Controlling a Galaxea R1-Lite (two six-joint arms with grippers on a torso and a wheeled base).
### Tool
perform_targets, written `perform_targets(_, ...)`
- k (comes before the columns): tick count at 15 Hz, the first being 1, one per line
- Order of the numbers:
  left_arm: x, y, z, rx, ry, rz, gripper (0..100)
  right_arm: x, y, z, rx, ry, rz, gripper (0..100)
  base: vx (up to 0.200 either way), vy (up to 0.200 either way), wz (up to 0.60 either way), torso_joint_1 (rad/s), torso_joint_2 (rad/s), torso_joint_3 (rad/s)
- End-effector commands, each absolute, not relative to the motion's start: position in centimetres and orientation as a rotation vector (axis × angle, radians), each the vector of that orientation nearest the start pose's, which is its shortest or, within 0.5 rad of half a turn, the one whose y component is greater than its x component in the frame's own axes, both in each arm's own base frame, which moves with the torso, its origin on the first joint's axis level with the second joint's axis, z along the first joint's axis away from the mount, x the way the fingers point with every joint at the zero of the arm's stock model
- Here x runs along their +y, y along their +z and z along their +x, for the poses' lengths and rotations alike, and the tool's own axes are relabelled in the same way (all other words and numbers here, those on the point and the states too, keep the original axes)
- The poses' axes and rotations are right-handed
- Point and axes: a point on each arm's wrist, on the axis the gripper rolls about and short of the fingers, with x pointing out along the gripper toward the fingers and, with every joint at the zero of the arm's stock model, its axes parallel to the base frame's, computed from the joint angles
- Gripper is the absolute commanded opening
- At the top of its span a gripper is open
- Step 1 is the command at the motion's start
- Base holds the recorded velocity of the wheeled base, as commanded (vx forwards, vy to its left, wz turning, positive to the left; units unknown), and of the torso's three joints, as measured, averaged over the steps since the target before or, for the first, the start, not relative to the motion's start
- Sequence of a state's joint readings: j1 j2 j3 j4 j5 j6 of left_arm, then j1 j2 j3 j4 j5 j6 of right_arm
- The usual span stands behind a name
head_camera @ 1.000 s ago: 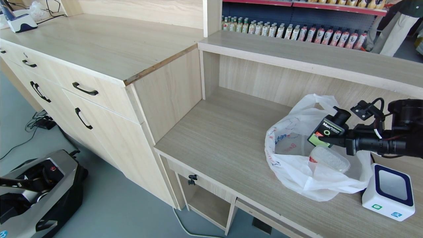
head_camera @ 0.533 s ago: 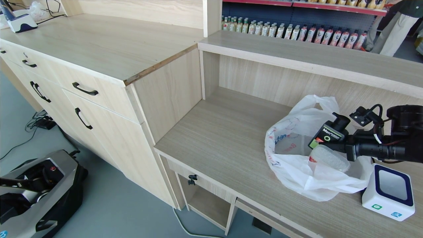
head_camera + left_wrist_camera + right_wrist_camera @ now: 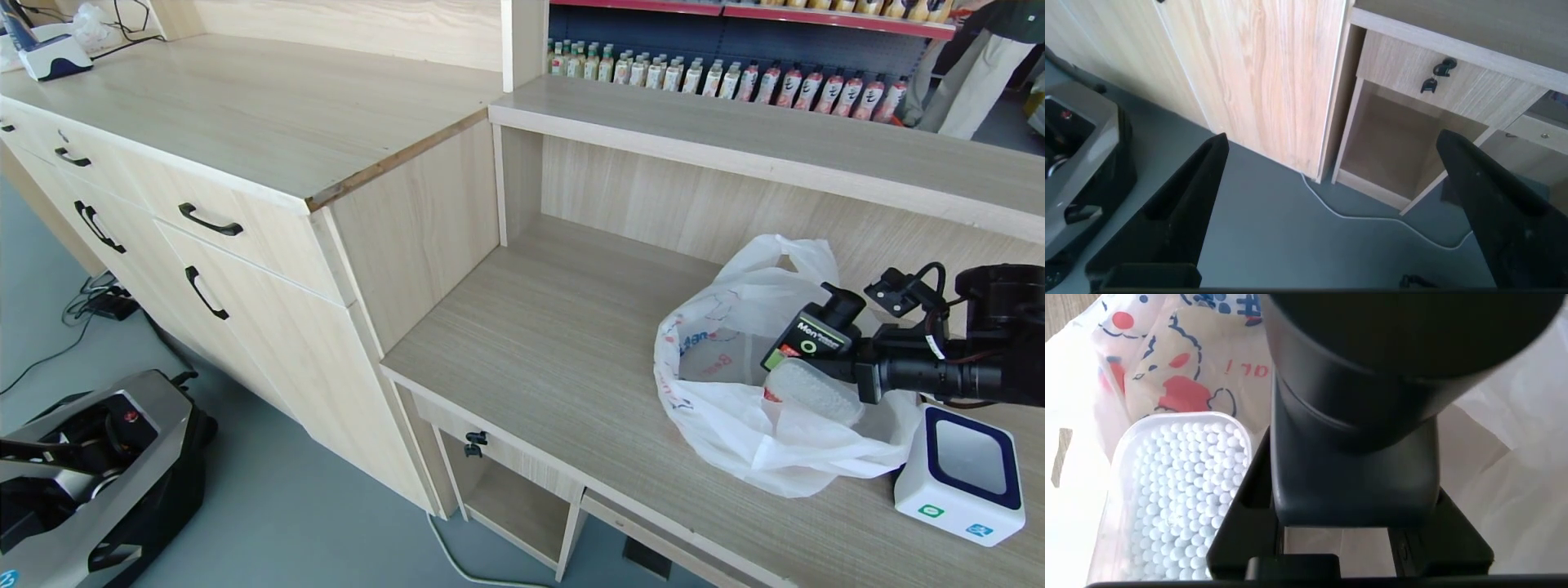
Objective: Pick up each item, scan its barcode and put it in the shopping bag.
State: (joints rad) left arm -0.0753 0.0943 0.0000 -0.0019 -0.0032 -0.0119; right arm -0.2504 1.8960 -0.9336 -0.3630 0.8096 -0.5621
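The bench [image 3: 571, 351] carried the bag [image 3: 735, 441] near its right end, mouth open upward, with the scanner [image 3: 963, 478] just beside it at the front right corner. The right gripper [image 3: 831, 359] was closed on the lower part of a black bottle [image 3: 811, 336], which hung tilted over the bag's mouth, cap toward the back edge. Inside the bag lay a clear tub [image 3: 816, 392] of white beads, just beside the bottle. The left gripper [image 3: 1331, 143] hung over the floor off the bench's front edge, fingers spread wide and holding nothing.

The bottle looked stiff, smooth and fairly light, so probably a little slippery; the flat sides of the body seemed the sound place to hold it, as it was held. The bag was thin, soft film that would likely sag or shift if brushed, so a release low in the mouth seemed safest.

Over the last second the right arm had come down a little, bringing the bottle from above the bag to its mouth; bag, tub and scanner had stayed put.
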Motion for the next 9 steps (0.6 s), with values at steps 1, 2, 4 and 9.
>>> perform_targets(1, 0.11, 7.75, -1.55, 0.094, -0.078, -0.009, 100, -6.71, 13.14, 32.91, 0.348, 0.672, -0.227, 0, 0.0, 0.0, 0.0, 0.0, 0.0, 0.0)
perform_targets(2, 0.11, 7.76, -1.55, 0.092, -0.078, -0.009, 100, -6.69, 13.07, 32.87, 0.349, 0.676, -0.225, 0, 0.0, 0.0, 0.0, 0.0, 0.0, 0.0)
perform_targets(4, 0.11, 7.75, -1.55, 0.094, -0.078, -0.009, 100, -6.62, 13.14, 32.85, 0.341, 0.687, -0.228, 0, 0.0, 0.0, 0.0, 0.0, 0.0, 0.0)
perform_targets(9, 0.11, 7.75, -1.55, 0.094, -0.078, -0.009, 100, -6.64, 13.01, 32.97, 0.331, 0.696, -0.246, 0, 0.0, 0.0, 0.0, 0.0, 0.0, 0.0)
